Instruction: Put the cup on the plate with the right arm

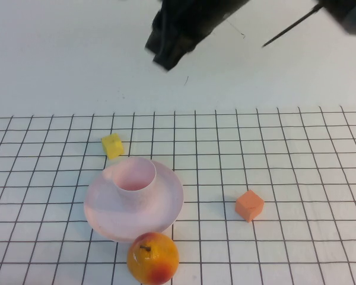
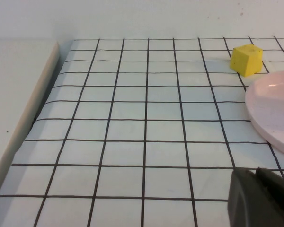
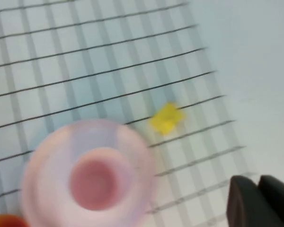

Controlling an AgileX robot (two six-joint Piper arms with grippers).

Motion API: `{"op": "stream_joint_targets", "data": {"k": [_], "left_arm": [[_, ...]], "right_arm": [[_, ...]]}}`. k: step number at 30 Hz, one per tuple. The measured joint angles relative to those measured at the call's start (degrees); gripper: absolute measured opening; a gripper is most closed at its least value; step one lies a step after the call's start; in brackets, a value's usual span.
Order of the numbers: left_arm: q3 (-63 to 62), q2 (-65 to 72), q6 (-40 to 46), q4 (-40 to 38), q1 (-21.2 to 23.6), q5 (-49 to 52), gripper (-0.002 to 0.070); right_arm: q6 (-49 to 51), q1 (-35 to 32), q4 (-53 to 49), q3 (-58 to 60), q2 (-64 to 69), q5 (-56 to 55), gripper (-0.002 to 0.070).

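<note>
The job looked all but finished. The small pale pink handleless cup (image 1: 134, 175) was seen standing upright on the round pale pink shallow plate (image 1: 160, 208), set at about the plate's centre. No gripper was touching it, so the placing was judged done, with only the withdrawal of the arm left, if anything.

Taken near to far from the plate: the yellow-red apple (image 1: 152, 257) was found just at the plate's near edge, touching it or almost. The small orange cube (image 1: 249, 205) lay well apart to the plate's right. The small yellow cube (image 1: 112, 145) sat just beyond the plate's far left rim, on the white gridded mat (image 1: 296, 154).

Far past the plate, the right gripper (image 1: 166, 56) was seen lifted high on the black right arm (image 1: 196, 18), blurred, holding nothing; how wide its jaws stood could not be told. From its own wrist view the cup (image 3: 92, 184) was looked down on from well above.

The left gripper (image 2: 262, 201) was caught only as a dark corner, low over the mat to the plate's left, its opening not discernible.
</note>
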Motion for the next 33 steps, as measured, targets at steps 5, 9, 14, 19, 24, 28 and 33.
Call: {"op": "stream_joint_targets", "data": {"k": [5, 9, 14, 19, 24, 28, 33], "left_arm": [[0.0, 0.0, 0.0, 0.0, 0.0, 0.0, -0.0003], [0.0, 0.0, 0.0, 0.0, 0.0, 0.0, -0.0003], [0.0, 0.0, 0.0, 0.0, 0.0, 0.0, -0.0003], [0.0, 0.0, 0.0, 0.0, 0.0, 0.0, -0.0003], [0.0, 0.0, 0.0, 0.0, 0.0, 0.0, -0.0003], [0.0, 0.0, 0.0, 0.0, 0.0, 0.0, -0.0003], [0.0, 0.0, 0.0, 0.0, 0.0, 0.0, -0.0003]], "right_arm": [[2.93, 0.0, -14.45, 0.97, -12.19, 0.0, 0.0006], [6.52, 0.0, -26.27, 4.97, -21.61, 0.0, 0.0], [9.12, 0.0, -33.93, 15.52, -33.53, 0.0, -0.0001], [12.95, 0.0, -33.93, 28.88, -44.54, 0.0, -0.0001], [22.05, 0.0, -31.59, 43.18, -54.55, 0.0, -0.0001], [32.42, 0.0, -28.46, 53.46, -61.3, 0.0, -0.0001], [36.34, 0.0, -25.47, 61.31, -65.85, 0.0, -0.0001]]}}
